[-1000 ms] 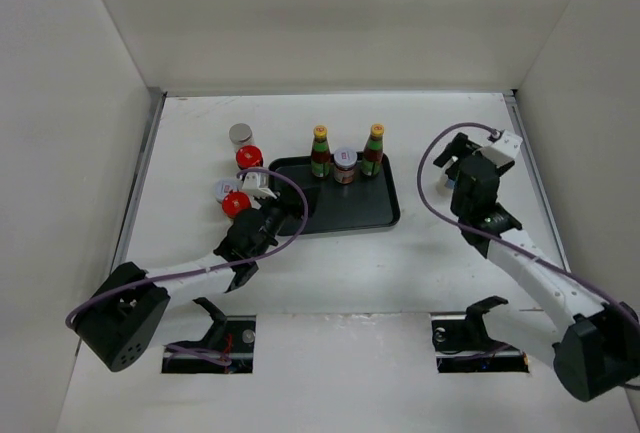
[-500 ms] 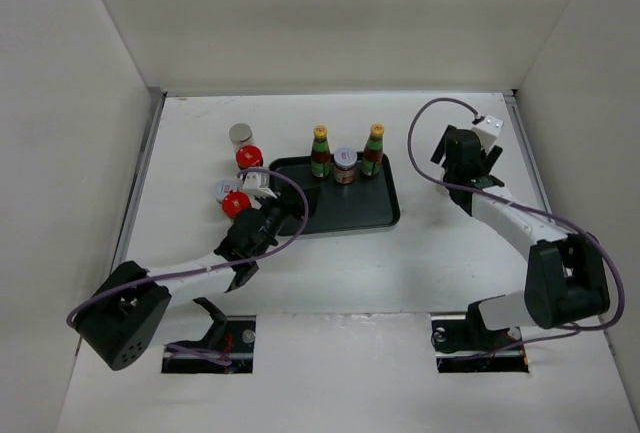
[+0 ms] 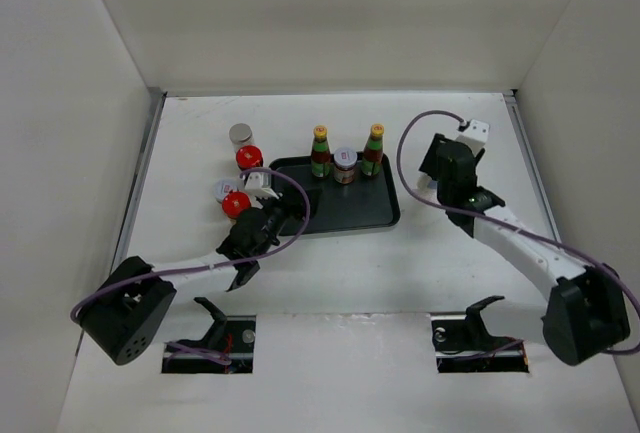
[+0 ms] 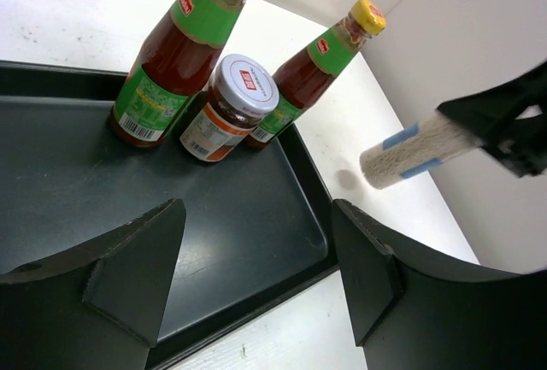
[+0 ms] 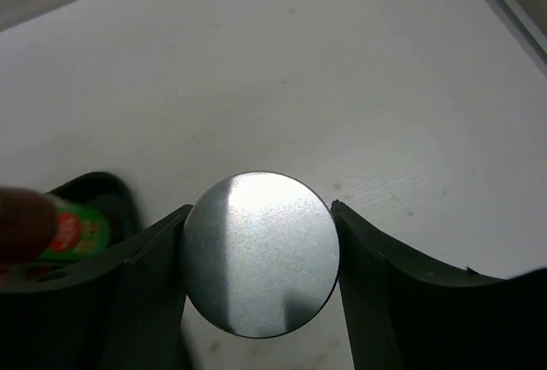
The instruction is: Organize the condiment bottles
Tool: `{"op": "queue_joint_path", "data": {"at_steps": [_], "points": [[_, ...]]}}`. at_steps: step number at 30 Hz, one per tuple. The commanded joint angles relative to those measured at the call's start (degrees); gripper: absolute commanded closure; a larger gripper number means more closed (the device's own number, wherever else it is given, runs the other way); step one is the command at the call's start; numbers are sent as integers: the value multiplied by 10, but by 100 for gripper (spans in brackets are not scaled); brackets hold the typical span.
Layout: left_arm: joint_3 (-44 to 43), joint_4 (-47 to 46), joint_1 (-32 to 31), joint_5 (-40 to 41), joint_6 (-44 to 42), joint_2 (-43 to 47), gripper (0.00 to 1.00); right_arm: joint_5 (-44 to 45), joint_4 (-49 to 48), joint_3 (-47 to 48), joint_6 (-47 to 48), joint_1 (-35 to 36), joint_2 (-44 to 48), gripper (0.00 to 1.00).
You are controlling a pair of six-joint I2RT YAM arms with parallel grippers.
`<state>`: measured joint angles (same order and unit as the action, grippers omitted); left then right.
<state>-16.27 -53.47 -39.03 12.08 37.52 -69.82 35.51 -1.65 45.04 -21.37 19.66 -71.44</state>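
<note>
Where the white cylinder [image 4: 419, 155] hangs: off the right side of the black tray [image 3: 335, 215], lifted clear of the table [image 3: 330, 273]; two blue patches lie along its opposite sides; its free end points toward the tray; its shadow falls on the table just beside the tray's right rim
right gripper [image 5: 259, 216]: right of the tray, near its far right corner; fingers clamped on the white cylinder, one pressed to each side of its round silver end
left bottle [image 3: 320, 151]: upright inside the tray at its far rim; yellow cap, green label, dark red sauce
right bottle [image 3: 373, 149]: upright at the same far rim, toward the tray's right side; same cap and label
tray jar [image 3: 345, 165]: upright between the two bottles, just beside each; pale lid with a red mark, brown contents
far silver-lidded jar [image 3: 240, 134]: on the table beyond the tray's far left corner, apart from it
far red-lidded jar [image 3: 248, 157]: just beside that same corner, outside the tray
near silver-lidded jar [image 3: 224, 189]: left of the tray's left rim, farthest out of the four
near red-lidded jar [image 3: 236, 203]: just beside the near silver-lidded jar, on its near side, left of the tray
left gripper [image 4: 256, 212]: over the tray's left part; fingers spread apart, bare tray floor showing in the gap
</note>
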Motion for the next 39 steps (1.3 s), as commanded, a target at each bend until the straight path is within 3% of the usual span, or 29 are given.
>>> {"op": "queue_joint_path", "data": {"at_steps": [1,8,16,21,22,23,32,38,39], "points": [[-19,-39,2,-10,6,-4,32,-18,-47,18,19,69,53,49],[-29,-20,2,-5,2,11,33,-67,-70,43,9,178,-10,48],[-50,50,-1,37,-12,52,33,-76,-135,44,16,209,-94,46],[-70,100,-4,63,-24,79,33,-75,-142,32,23,215,-89,13],[-76,114,-4,72,-28,86,32,-74,-141,28,28,219,-79,2],[-86,133,-3,82,-32,94,31,-72,-143,23,31,222,-66,0],[-229,451,20,242,-94,178,19,-83,-162,-42,13,230,77,0],[-346,602,64,295,-134,107,12,-145,-222,-86,-31,230,77,0],[-358,614,74,291,-136,87,11,-158,-228,-88,-39,230,73,10]]}}
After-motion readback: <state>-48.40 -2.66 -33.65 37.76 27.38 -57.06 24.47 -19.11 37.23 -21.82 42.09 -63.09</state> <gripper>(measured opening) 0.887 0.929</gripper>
